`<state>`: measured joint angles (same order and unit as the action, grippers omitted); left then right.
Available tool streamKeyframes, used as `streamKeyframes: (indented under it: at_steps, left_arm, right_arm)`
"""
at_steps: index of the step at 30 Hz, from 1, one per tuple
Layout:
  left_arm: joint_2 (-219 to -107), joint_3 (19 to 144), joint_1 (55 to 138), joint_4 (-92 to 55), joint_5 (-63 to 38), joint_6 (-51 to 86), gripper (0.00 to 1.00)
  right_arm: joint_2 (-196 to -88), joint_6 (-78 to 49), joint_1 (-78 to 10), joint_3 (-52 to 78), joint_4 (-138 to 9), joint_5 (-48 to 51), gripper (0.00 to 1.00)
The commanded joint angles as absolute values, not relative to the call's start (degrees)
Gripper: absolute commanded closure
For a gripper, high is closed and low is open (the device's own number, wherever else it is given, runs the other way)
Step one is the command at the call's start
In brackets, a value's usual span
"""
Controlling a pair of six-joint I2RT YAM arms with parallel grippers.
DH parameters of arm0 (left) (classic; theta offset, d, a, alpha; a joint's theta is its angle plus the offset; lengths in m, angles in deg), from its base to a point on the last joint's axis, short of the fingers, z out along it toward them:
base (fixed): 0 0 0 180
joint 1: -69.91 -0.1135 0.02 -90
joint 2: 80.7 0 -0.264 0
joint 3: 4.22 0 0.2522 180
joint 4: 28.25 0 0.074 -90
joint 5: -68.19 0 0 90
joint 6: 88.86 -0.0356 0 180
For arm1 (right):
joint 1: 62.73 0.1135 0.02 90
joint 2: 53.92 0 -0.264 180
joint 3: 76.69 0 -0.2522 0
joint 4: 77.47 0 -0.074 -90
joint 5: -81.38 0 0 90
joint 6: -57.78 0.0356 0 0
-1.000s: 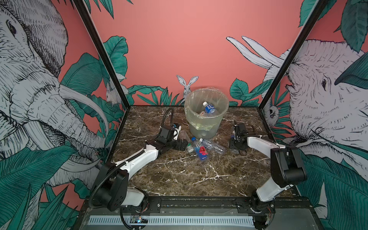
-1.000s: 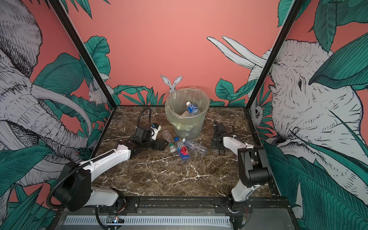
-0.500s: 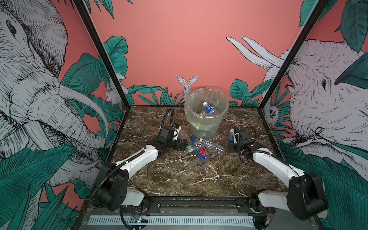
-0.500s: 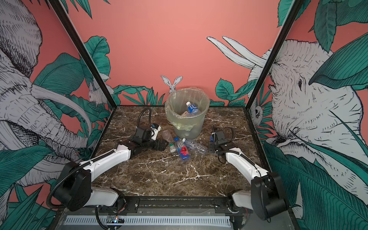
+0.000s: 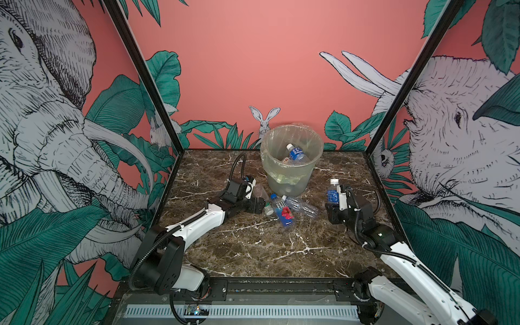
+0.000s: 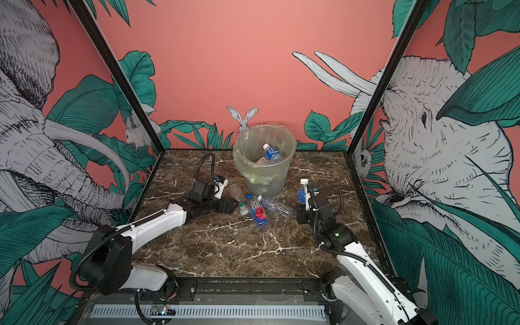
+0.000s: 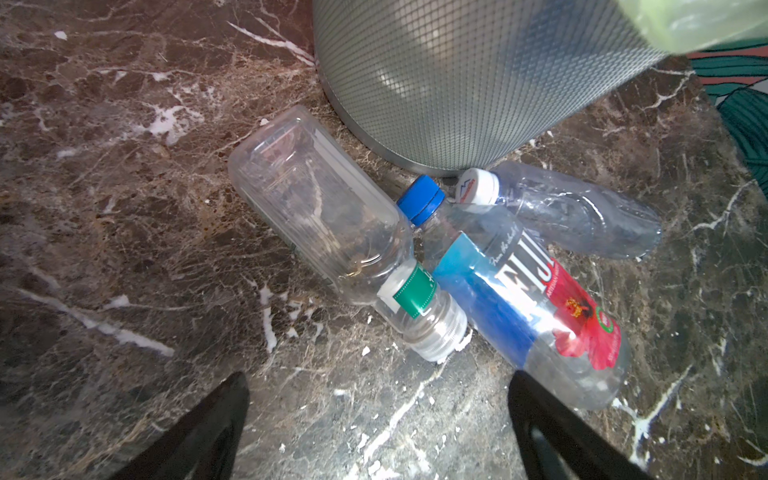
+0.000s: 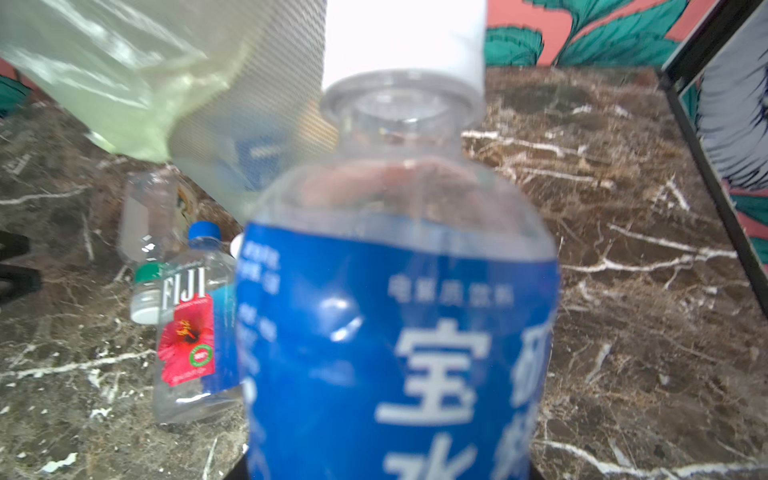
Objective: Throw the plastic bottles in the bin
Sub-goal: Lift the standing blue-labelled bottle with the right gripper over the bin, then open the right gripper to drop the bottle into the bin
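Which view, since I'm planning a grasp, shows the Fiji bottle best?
The left wrist view: the Fiji bottle lies close and almost whole. Both top views show it small near the bin; in the right wrist view a blue-labelled bottle hides part of it.

A dark brown, white-veined marble desk (image 5: 253, 253) fills the centre in both top views. Behind it a coral wall (image 5: 253, 56) bears a painted rabbit (image 5: 264, 119) at centre; 2 black posts (image 5: 150, 84) frame animal murals (image 5: 42, 118) at left and right. A white slotted strip (image 5: 239, 311) lines the bottom edge.
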<state>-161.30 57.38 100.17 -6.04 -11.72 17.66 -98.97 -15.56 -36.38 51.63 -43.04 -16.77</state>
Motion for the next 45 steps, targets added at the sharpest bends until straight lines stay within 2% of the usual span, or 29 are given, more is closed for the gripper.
streamKeyframes:
  at_steps: [1, 6, 10, 14, 18, 19, 21, 22, 24, 29, 45]
  left_arm:
    - [-161.0, 57.7, 99.8, -5.4, -11.4, 17.8, 0.02]
    - [-160.9, 57.6, 99.9, -5.1, -11.6, 17.5, 0.02]
    - [-160.9, 57.4, 99.8, -5.0, -11.8, 17.4, 0.02]
    - [-160.9, 57.4, 99.9, -4.8, -12.2, 17.2, 0.02]
    - [-160.8, 57.3, 99.9, -4.6, -12.6, 17.3, 0.02]
    - [-160.7, 57.3, 99.9, -4.6, -12.9, 17.3, 0.02]
    - [-160.4, 57.4, 99.9, -4.0, -13.4, 17.1, 0.02]
    - [-160.0, 57.6, 99.9, -3.5, -13.8, 16.9, 0.02]
    - [-159.1, 57.8, 99.9, -2.4, -15.0, 16.6, 0.02]
    - [-157.9, 57.6, 99.9, -1.8, -16.0, 16.8, 0.02]
    - [-160.4, 59.2, 99.8, -2.6, -16.9, 21.2, 0.02]
  right_arm:
    - [-97.8, -16.9, -35.2, 46.9, -42.6, -17.8, 0.54]
    - [-99.2, -18.2, -34.4, 38.2, -40.3, -17.9, 0.54]
    - [-104.9, -20.2, -34.4, 27.0, -38.7, -16.7, 0.56]
    - [-117.4, -21.4, -34.4, 10.6, -38.6, -15.4, 0.58]
    - [-136.1, -20.8, -34.9, -9.1, -37.8, -14.2, 0.58]
    - [-140.7, -20.3, -35.2, -14.0, -36.2, -14.5, 0.5]
    - [-151.1, -18.6, -36.5, -26.2, -30.1, -14.4, 0.15]
    - [-154.1, -17.7, -36.9, -30.7, -27.6, -14.9, 0.04]
    - [-156.9, -16.9, -37.2, -35.9, -25.3, -16.3, 0.01]
    - [-151.4, -16.9, -37.3, -31.6, -28.8, -16.8, 0.01]
    - [-129.3, -17.4, -37.2, 5.0, -34.7, -16.1, 0.01]
